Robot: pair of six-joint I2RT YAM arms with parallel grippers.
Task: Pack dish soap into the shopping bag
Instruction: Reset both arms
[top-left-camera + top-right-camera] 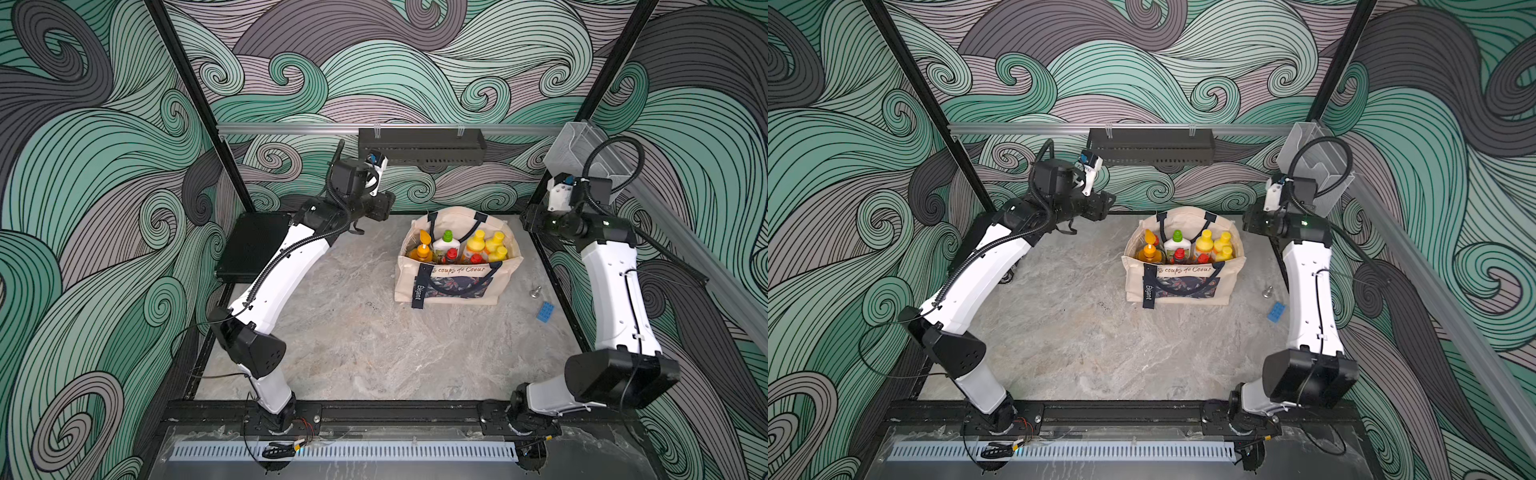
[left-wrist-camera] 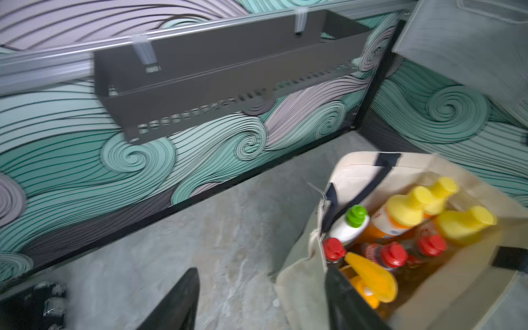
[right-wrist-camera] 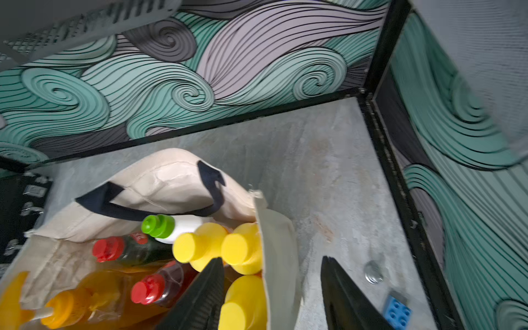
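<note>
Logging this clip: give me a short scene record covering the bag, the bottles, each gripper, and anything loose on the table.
bag: cream tote, standing open on the table
bottles: eight, all inside the tote, caps up: pump bottle, white bottle, three yellow-capped bottles, three red-capped bottles
left gripper: open, holding nothing, beside the tote
right gripper: open, holding nothing, near the tote's side wall
loose on table: blue brick, small metal piece
packing: looks complete

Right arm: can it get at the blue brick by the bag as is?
Probably yes. The blue brick lies uncovered on bare table beside the shopping bag, on that arm's side. The right gripper is open, holding nothing; a small metal piece sits nearby, apart.
</note>
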